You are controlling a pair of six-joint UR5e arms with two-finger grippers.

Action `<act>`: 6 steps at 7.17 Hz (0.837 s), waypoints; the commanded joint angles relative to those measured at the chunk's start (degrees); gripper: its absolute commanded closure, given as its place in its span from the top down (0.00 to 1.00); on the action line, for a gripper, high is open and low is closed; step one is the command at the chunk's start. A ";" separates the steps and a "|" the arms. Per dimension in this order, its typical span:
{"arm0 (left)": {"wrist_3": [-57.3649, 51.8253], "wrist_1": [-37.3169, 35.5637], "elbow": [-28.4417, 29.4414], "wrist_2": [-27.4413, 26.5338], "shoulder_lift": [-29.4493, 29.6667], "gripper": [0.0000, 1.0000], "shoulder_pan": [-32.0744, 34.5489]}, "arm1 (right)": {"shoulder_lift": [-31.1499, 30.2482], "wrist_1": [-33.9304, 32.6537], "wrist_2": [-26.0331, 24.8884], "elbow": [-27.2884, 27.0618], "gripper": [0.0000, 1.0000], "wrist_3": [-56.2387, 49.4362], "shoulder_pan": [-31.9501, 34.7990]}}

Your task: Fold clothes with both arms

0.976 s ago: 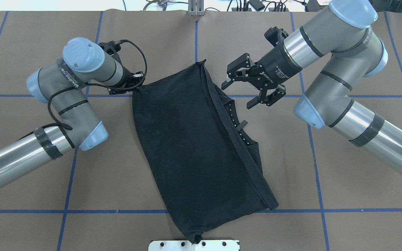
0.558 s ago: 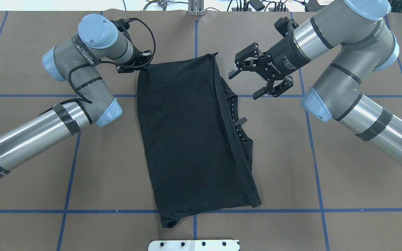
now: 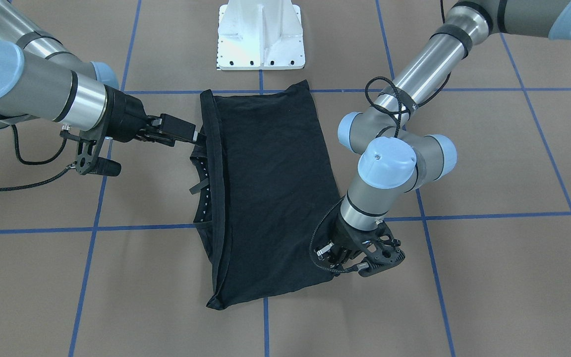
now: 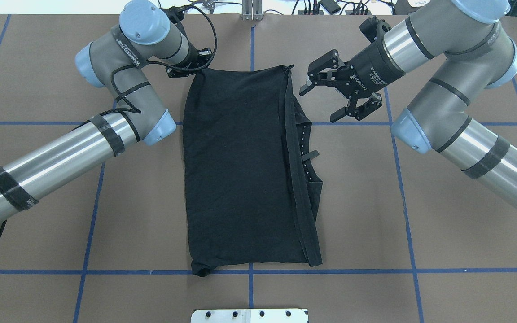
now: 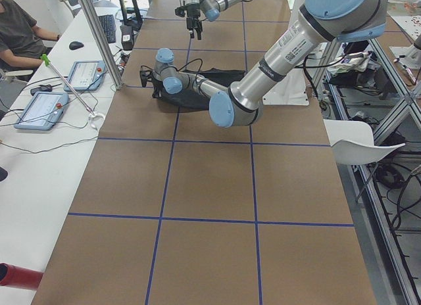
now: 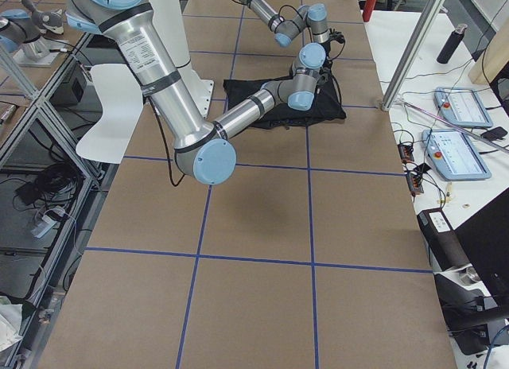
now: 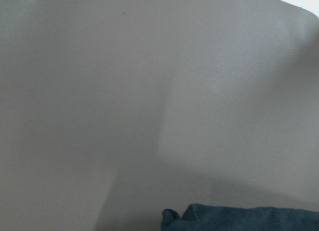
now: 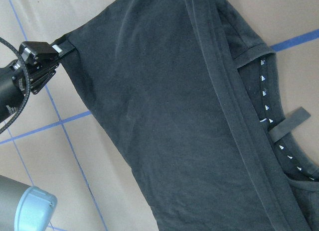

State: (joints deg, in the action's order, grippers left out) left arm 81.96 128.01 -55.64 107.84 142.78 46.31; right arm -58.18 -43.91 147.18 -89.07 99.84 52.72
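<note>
The black T-shirt (image 4: 236, 170) lies folded lengthwise on the brown table cover, its long edges straight. Its collar (image 4: 304, 154), with white-dotted neck tape, shows along the right side. No logo print shows. My left gripper (image 4: 195, 69) is shut on the shirt's far-left corner; the same grip shows in the front-facing view (image 3: 334, 264) and the right wrist view (image 8: 61, 48). My right gripper (image 4: 317, 106) hangs open beside the far-right corner, clear of the cloth. The left wrist view shows only a strip of the shirt (image 7: 239, 218).
The white base block (image 4: 249, 315) sits at the near edge, just short of the shirt's hem. Blue tape lines grid the cover. Cables run along the far edge. A seated person (image 5: 20, 29) and tablets are at a side bench.
My left gripper has dragged the shirt's corner away from the robot and to the right, straightening the shirt and pulling its hem off the base block. The open right gripper drifted slightly farther away.
</note>
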 commanded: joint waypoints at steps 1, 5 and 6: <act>0.04 2.51 2.99 -0.09 1.63 0.00 -0.08 | 0.00 -0.12 -0.23 0.04 1.00 0.00 0.10; -1.61 3.48 2.92 -1.59 1.63 1.00 0.54 | -0.09 -0.29 -1.36 -0.05 1.00 0.00 -0.34; -1.63 3.04 1.00 -1.15 1.63 1.00 1.76 | -0.18 -0.47 -3.20 -0.05 1.00 0.00 -1.47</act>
State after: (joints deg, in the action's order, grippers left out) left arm 80.81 131.31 -52.97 106.35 144.40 46.96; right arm -58.27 -44.18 145.78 -89.08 99.84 52.24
